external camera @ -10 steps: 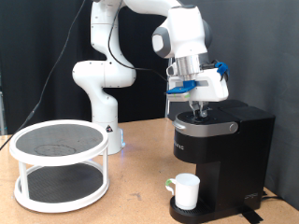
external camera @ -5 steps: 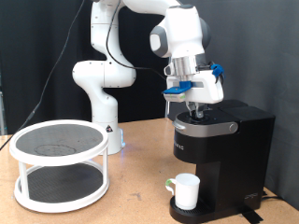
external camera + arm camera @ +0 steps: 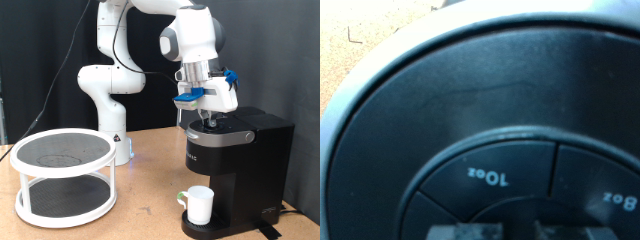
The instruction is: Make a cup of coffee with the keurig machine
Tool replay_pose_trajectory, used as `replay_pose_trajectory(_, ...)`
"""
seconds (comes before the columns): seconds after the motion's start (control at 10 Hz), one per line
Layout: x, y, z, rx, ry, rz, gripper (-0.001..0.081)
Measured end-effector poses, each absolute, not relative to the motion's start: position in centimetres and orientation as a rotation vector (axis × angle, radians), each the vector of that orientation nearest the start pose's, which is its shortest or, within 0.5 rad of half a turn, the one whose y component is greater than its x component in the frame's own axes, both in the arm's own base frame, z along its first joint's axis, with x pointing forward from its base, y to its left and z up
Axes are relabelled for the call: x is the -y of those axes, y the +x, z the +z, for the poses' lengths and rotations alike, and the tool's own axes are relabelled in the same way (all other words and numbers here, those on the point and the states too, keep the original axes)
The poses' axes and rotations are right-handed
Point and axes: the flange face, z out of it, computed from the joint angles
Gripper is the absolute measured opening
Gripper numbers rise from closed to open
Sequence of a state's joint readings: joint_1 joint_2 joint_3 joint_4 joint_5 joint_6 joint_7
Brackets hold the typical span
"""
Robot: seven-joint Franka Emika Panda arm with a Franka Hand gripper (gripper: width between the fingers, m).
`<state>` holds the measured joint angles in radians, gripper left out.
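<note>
At the exterior view's left, a round white two-tier rack (image 3: 62, 178) with dark mesh shelves, on a brown wooden table (image 3: 150, 205). Behind it, a glossy white jointed arm (image 3: 112, 70), arching toward the right. Right of centre, the cup (image 3: 198, 205): small, white, cylindrical, upright with mouth upward, on the round drip base under the spout. Above it, the keurig (image 3: 235, 165): black, boxy, upright, silver-trimmed, front toward the exterior view's left, rounded lid closed. Directly over the lid, the gripper (image 3: 209, 120), pointing straight down, fingertips at the lid top; open or closed cannot be told. Wrist view: close on the glossy black lid, curved button segments marked 10oz (image 3: 489, 177) and 8oz.
</note>
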<state>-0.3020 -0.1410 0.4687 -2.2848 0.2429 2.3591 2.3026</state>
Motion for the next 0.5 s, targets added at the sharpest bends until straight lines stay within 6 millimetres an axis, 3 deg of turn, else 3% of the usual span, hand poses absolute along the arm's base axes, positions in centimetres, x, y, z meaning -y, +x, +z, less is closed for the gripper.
replay_pose_trajectory(0.5, -9.25, 50.91, 42.66, -2.609, -1.224, 0.134, 0.0000)
